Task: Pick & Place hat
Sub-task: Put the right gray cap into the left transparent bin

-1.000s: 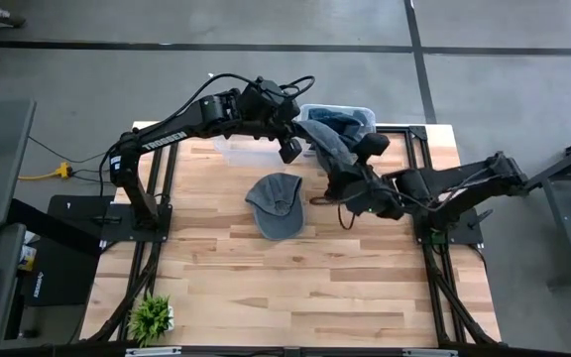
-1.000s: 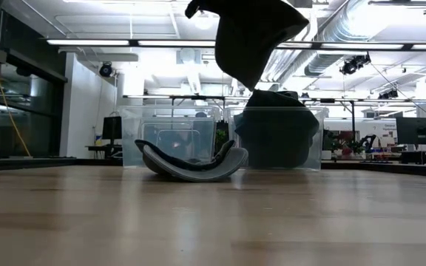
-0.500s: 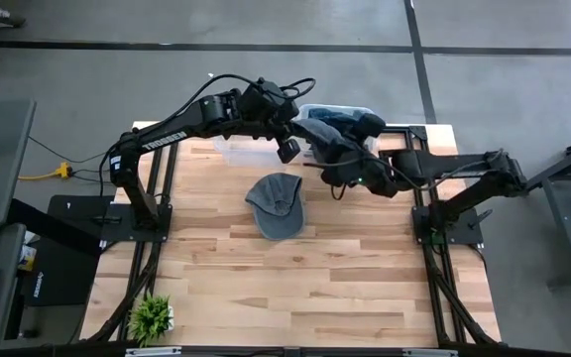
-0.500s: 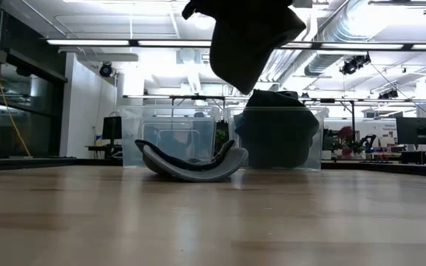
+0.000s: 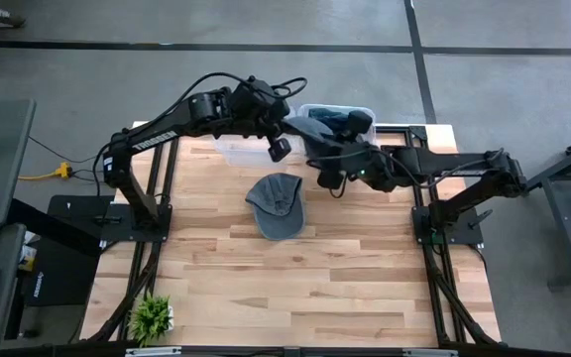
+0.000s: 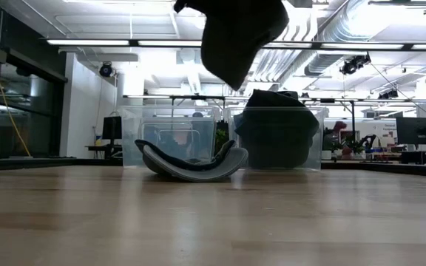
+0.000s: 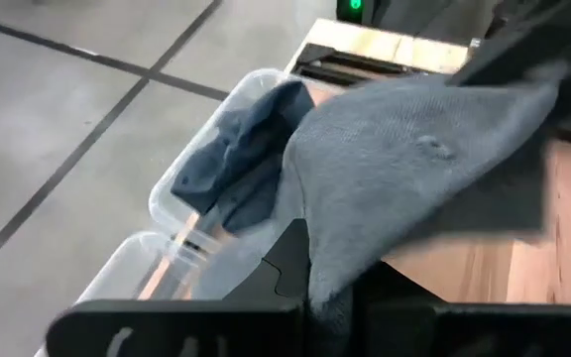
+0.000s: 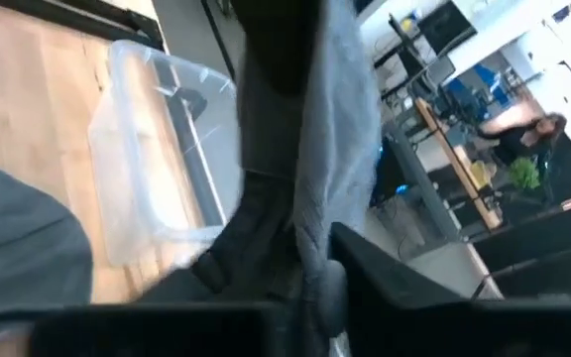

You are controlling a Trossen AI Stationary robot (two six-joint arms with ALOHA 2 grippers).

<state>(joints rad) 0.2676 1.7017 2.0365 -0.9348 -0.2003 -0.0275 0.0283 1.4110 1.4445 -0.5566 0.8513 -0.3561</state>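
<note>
A grey hat (image 5: 315,138) hangs in the air between the two grippers, above the table's far edge and beside the clear bin (image 5: 337,119) of dark hats. The left gripper (image 5: 279,149) clamps one edge of it, the fabric draping past its fingers in the left wrist view. The right gripper (image 5: 330,171) pinches the opposite side, cloth running between its fingers. Nearer than both grippers, a second grey cap (image 5: 276,204) lies on the wooden table (image 5: 295,288). An empty clear bin (image 5: 238,151) sits under the left arm.
</note>
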